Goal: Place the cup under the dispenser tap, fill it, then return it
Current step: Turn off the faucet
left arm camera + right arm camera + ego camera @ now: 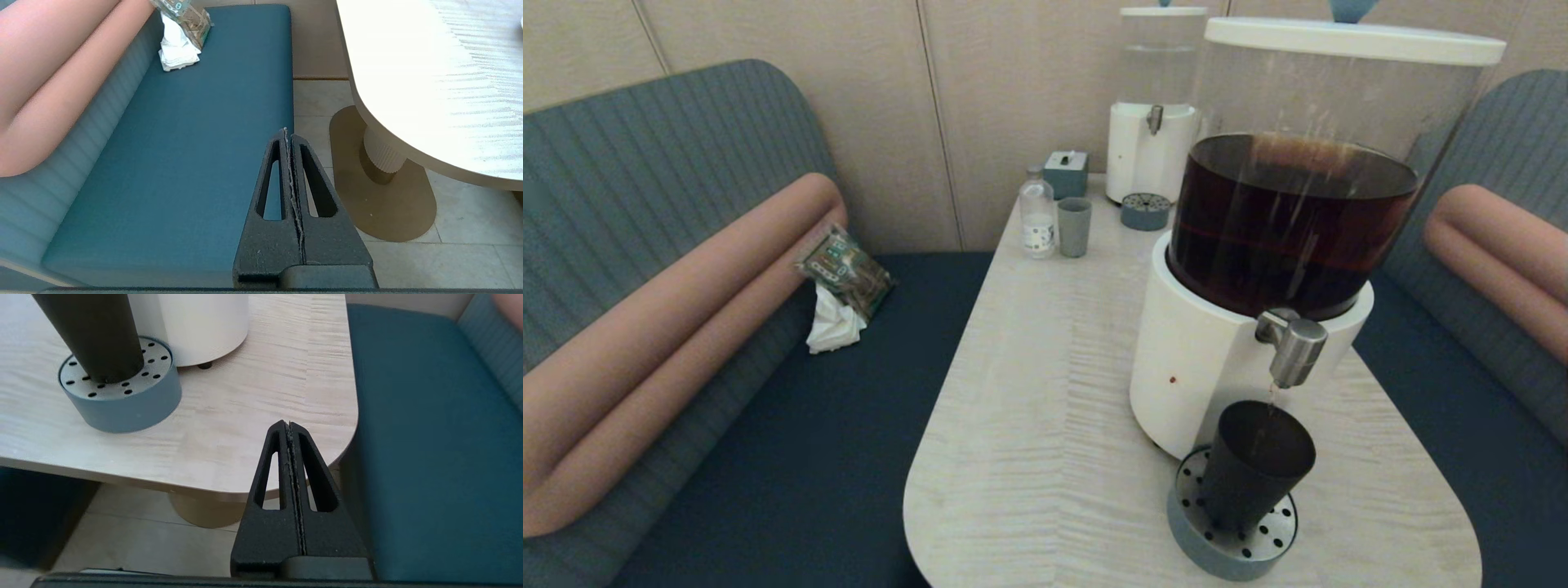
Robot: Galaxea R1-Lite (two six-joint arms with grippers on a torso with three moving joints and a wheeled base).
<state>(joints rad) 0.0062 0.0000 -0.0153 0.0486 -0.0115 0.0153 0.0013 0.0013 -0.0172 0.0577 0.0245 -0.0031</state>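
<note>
The cup [1254, 465] stands on the drip tray [1205, 547] under the dispenser tap [1294, 347], filling. Both the right gripper [289, 426] and left gripper [288, 132] sit pressed together, off the table's [1045, 408] near edge. Best wait, then spread wide before gripping.

Matte black cup [1254, 465] on grey-blue perforated drip tray [1232, 535], pale wood-grain table [1045, 425].
</note>
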